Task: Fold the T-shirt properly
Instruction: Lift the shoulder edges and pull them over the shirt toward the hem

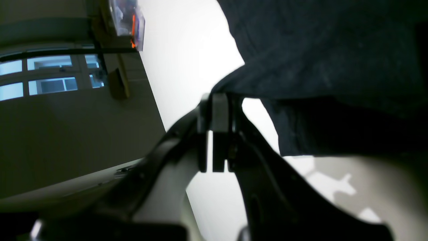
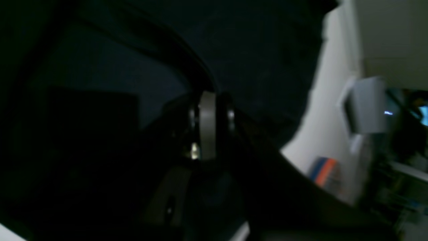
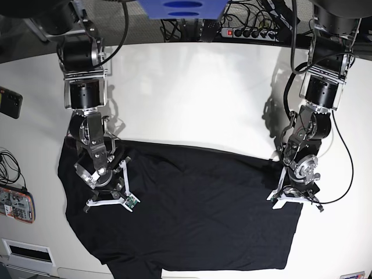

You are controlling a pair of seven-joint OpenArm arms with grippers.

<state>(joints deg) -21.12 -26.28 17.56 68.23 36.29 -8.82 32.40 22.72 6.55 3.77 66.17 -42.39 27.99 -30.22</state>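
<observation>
The black T-shirt (image 3: 192,209) lies spread over the front half of the white table (image 3: 192,87). My left gripper (image 3: 289,195) is at the shirt's right edge. In the left wrist view, the left gripper (image 1: 217,97) is shut, pinching a raised fold of the shirt (image 1: 317,60). My right gripper (image 3: 107,195) is over the shirt's left part. In the dark right wrist view, the right gripper (image 2: 207,95) has its pads together with black cloth (image 2: 260,50) all around them.
A power strip (image 3: 250,32) and cables lie at the table's back edge. A blue object (image 3: 180,9) sits at the top centre. A black phone (image 3: 10,102) and a small packet with cables (image 3: 16,203) lie at the left edge. One side edge of the shirt is near the table's front edge.
</observation>
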